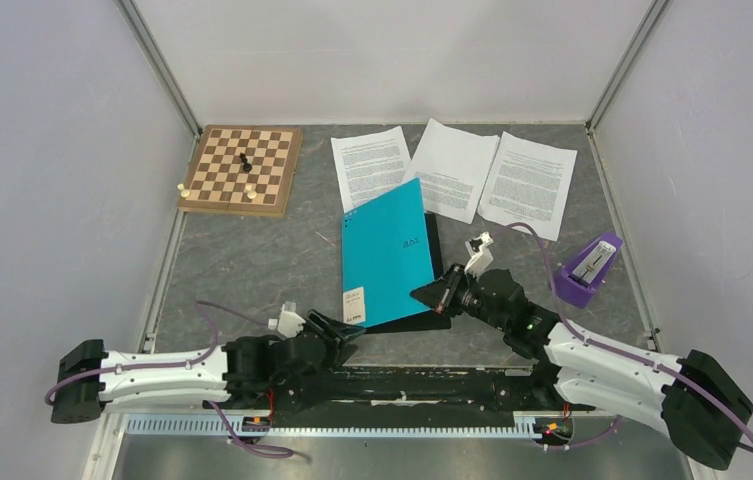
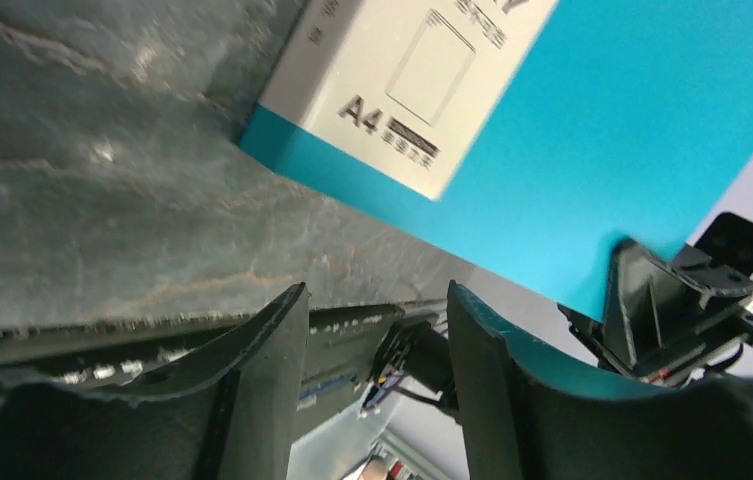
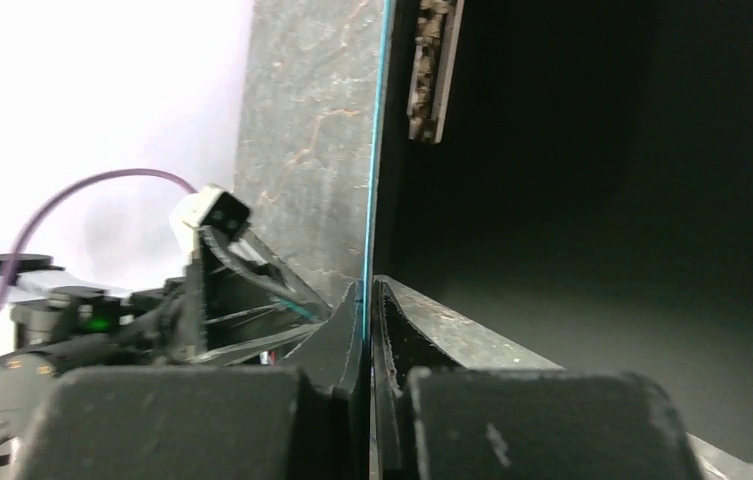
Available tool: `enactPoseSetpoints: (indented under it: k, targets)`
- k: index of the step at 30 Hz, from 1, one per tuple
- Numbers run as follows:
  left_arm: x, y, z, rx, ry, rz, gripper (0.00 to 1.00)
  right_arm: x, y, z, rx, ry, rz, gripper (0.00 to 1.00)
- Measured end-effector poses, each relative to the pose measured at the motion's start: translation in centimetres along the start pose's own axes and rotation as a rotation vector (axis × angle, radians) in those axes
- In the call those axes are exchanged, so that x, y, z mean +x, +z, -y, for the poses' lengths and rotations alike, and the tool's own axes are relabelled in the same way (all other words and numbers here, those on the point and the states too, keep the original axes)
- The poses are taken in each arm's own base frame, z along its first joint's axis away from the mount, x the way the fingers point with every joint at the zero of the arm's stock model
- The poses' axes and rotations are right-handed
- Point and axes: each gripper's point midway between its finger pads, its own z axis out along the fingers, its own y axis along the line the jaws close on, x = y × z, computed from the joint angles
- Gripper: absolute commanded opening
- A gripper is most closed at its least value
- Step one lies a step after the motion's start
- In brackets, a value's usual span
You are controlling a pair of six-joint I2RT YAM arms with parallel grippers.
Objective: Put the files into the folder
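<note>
Top external view: the teal folder (image 1: 385, 250) is seen lying in the middle of the grey table (image 1: 242, 270), its long side running away from the arms. Its cover is raised along the right edge, and a strip of the black inner face is exposed beneath it. That edge is pinched by the right gripper (image 1: 430, 296); in the right wrist view the thin teal edge is seen clamped between the closed fingers (image 3: 402, 330). The left gripper (image 1: 349, 335) is held just beside the folder's near-left corner, where a white label (image 2: 402, 80) is stuck. In the left wrist view its fingers are spread part-way with nothing between them; whether the corner is touched cannot be made out. The three printed sheets (image 1: 452, 168) are laid side by side at the far side of the table, just beyond the folder's far end. A chessboard (image 1: 242, 170) with a few pieces is placed at the far left, and a purple object (image 1: 587, 270) near the right edge.
</note>
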Motion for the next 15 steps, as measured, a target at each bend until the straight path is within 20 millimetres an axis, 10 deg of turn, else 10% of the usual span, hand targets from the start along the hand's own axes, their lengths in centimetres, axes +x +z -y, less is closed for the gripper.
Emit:
enactPoseSetpoints:
  k: [6, 15]
  targets:
    - [0.5, -2.5, 1.7, -0.088, 0.154, -0.007, 0.68, 0.2, -0.5, 1.4, 0.087, -0.048, -0.016, 0.00]
    - [-6.1, -3.3, 16.2, -0.115, 0.474, 0.233, 0.75, -2.2, -2.5, -1.3, 0.119, -0.142, 0.053, 0.00]
